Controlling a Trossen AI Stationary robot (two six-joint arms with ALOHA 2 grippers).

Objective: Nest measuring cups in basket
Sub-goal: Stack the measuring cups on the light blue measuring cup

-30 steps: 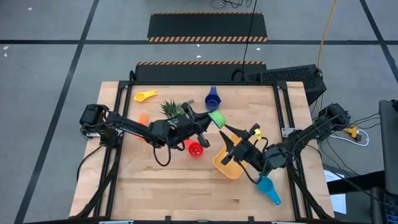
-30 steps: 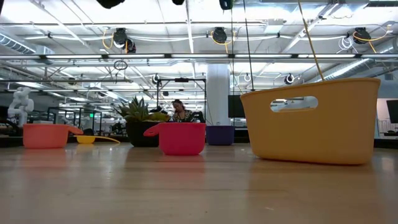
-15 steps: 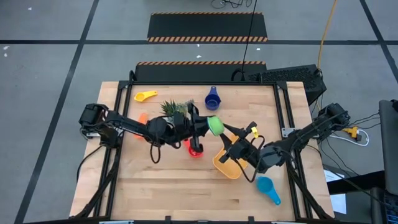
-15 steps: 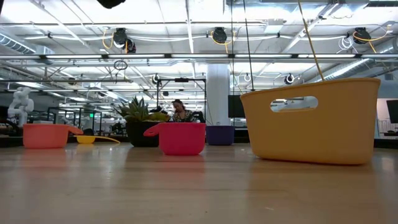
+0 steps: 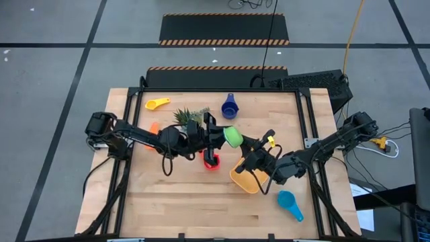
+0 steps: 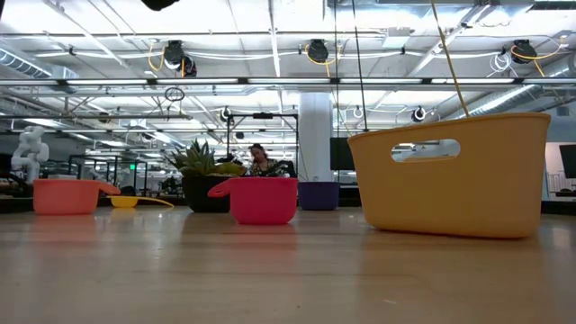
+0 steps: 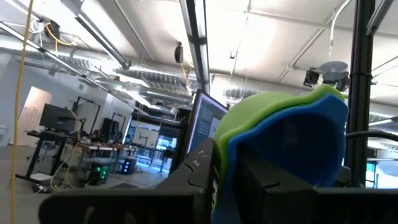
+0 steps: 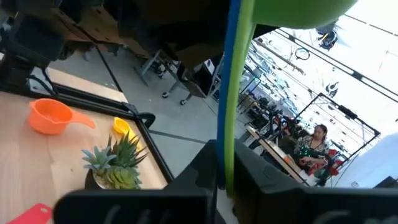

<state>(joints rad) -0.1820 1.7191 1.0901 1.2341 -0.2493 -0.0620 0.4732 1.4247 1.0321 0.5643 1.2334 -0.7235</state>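
A green measuring cup [image 5: 232, 136] with a blue one [image 7: 286, 149] nested in it hangs above the table's middle, between both grippers. My left gripper [image 5: 220, 134] reaches in from the left and is shut on the pair. My right gripper [image 5: 246, 145] reaches in from the right and is shut on their handles. The orange-yellow basket [image 5: 243, 180] stands on the table below my right gripper. On their bases on the table sit a red cup [image 5: 211, 161], a dark blue cup [image 5: 230, 106], a yellow cup [image 5: 158, 103], an orange cup [image 5: 154, 128] and a light blue cup [image 5: 289, 204]. My left gripper holds the nested green and blue cups by the bowl [image 7: 273, 168], coming from the table's left and slanting upward. Its own fingers hide the exact place of contact. The pair is lifted clear of the table. My right gripper pinches the two stacked flat handles [image 8: 229, 134], green on blue, between its two fingers. It comes about level from the table's right. The handles stand edge-on in the gap, and the bowls are beyond the fingertips.
A small spiky potted plant [image 5: 188, 117] stands just behind my left arm. The basket [image 6: 450, 171] fills the right of the low view, with the red cup [image 6: 263, 200] left of it. A person sits far off in the room beyond the table.
My right gripper has closed in on the cups from the right and shut on their handles. My left gripper has rolled at the wrist and turned the green cup with it. The cup has shifted slightly toward the near edge and stays clear of the table.
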